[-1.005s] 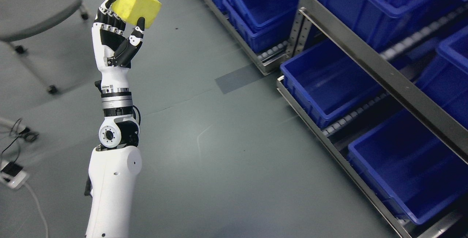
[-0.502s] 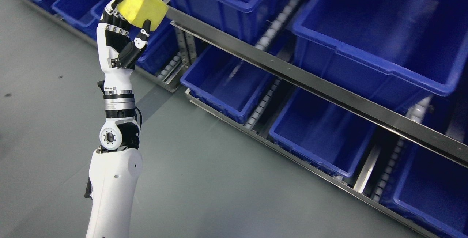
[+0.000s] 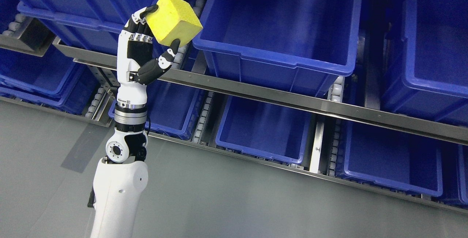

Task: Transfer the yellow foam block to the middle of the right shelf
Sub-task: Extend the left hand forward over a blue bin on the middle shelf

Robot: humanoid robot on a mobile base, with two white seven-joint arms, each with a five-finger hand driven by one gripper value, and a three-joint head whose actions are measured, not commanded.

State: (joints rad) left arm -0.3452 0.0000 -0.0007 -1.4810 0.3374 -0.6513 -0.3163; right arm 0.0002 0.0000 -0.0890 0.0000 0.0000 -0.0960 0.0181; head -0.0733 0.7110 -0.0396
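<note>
My left hand is raised, fingers and thumb shut on the yellow foam block. The block is a bright yellow cube held up in front of the shelf, just left of the near left corner of a large blue bin on the middle level. A metal shelf rail runs below that bin. My left arm comes up from the lower left. The right arm does not show.
Blue bins fill the rack: one at the upper left, one at the right edge, and lower ones under the rail. More bins sit at the left. Grey floor lies in front.
The whole picture has swung round to face the shelf squarely, so the camera has moved. The left hand still holds the block, now slightly further right and close to the middle bin.
</note>
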